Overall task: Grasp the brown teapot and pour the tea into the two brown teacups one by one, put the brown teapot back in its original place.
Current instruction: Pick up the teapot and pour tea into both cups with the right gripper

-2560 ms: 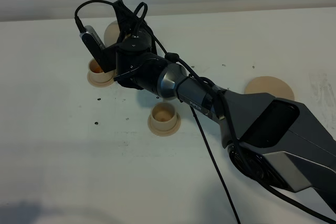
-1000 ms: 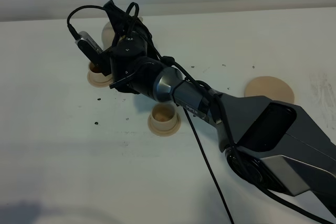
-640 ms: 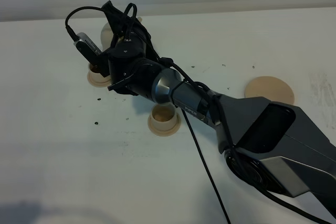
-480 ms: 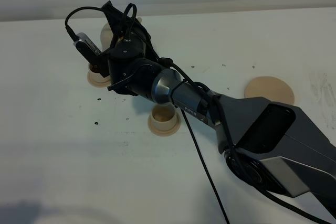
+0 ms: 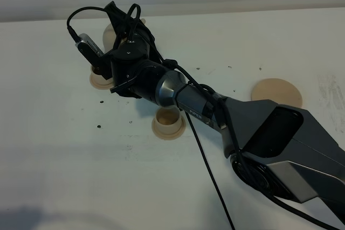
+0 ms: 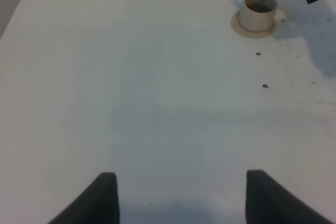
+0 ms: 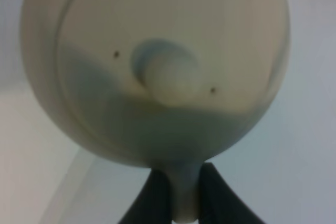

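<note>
Tan round ceramic teapot (image 7: 168,30), clamped in right jaws, pouring into small tan teacup (image 6: 257,13). Left jaws apart. Risk: overfill, spill onto white tabletop (image 6: 157,103).

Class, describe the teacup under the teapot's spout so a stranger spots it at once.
On the table, follow the right arm to the teapot in its jaws. The teacup stands on its saucer just below it, dark tea inside; the other teacup stands nearer, uncovered.

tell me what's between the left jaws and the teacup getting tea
Left wrist view: from the jaws of the left gripper to that teacup, only bare table with a few dark specks.
</note>
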`<control>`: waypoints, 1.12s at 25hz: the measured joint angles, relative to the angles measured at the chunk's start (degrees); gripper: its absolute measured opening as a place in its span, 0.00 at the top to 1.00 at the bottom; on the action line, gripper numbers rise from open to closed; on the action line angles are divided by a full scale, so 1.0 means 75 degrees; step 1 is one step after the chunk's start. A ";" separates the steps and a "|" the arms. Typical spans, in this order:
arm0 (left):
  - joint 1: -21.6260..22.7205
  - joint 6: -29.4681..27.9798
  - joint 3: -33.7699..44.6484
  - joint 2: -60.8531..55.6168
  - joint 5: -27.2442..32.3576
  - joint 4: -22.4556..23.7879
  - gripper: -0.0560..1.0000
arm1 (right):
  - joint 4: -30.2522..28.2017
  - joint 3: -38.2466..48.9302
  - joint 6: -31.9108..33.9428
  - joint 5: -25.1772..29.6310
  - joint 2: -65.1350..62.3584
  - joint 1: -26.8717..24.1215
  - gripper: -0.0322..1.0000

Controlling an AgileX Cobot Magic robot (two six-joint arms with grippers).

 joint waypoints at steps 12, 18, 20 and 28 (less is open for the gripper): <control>0.0000 0.0000 0.0000 0.0000 0.0000 0.0000 0.45 | 0.0837 0.0000 0.0298 0.0285 0.0000 0.0000 0.85; 0.0000 0.0000 0.0000 0.0000 0.0000 0.0000 0.45 | 0.1078 0.0000 0.0800 0.0431 0.0000 0.0000 0.85; 0.0000 0.0000 0.0000 0.0000 0.0000 0.0000 0.45 | 0.1154 0.0000 0.0963 0.0498 0.0000 0.0000 0.85; 0.0000 0.0000 0.0000 0.0000 0.0000 0.0000 0.45 | 0.1681 -0.0216 0.1106 0.1199 0.0000 0.0000 0.85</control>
